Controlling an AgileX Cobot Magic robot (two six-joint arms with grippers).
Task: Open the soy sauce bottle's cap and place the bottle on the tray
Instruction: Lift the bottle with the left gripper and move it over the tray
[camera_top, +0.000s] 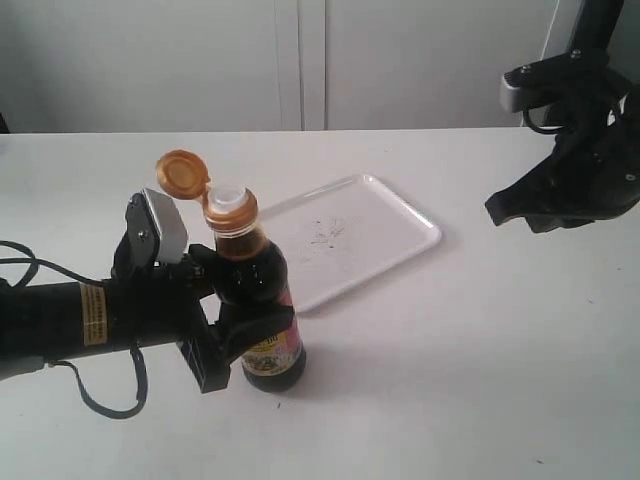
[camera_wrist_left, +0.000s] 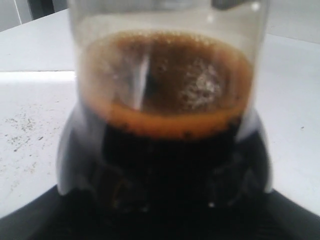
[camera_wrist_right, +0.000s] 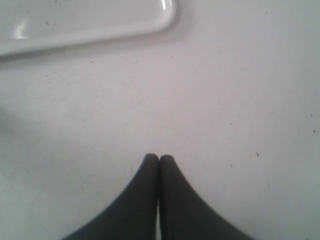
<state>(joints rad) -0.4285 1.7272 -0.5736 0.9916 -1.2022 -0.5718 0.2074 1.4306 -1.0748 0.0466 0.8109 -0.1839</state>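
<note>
The soy sauce bottle (camera_top: 262, 300) stands upright on the white table, in front of the tray's near left corner. Its copper-orange cap (camera_top: 183, 175) is flipped open to the left, baring the white spout (camera_top: 229, 201). My left gripper (camera_top: 235, 300) is shut on the bottle's body. Up close in the left wrist view, the bottle (camera_wrist_left: 165, 125) fills the frame with dark liquid and foam. The white tray (camera_top: 370, 230) lies behind the bottle. My right gripper (camera_top: 500, 212) hovers to the right of the tray, shut and empty, its fingertips (camera_wrist_right: 151, 161) pressed together above bare table.
A corner of the tray (camera_wrist_right: 165, 15) shows in the right wrist view. The tray (camera_wrist_left: 25, 125) also appears beside the bottle in the left wrist view. A pale wall with cabinet panels (camera_top: 310, 60) runs behind the table.
</note>
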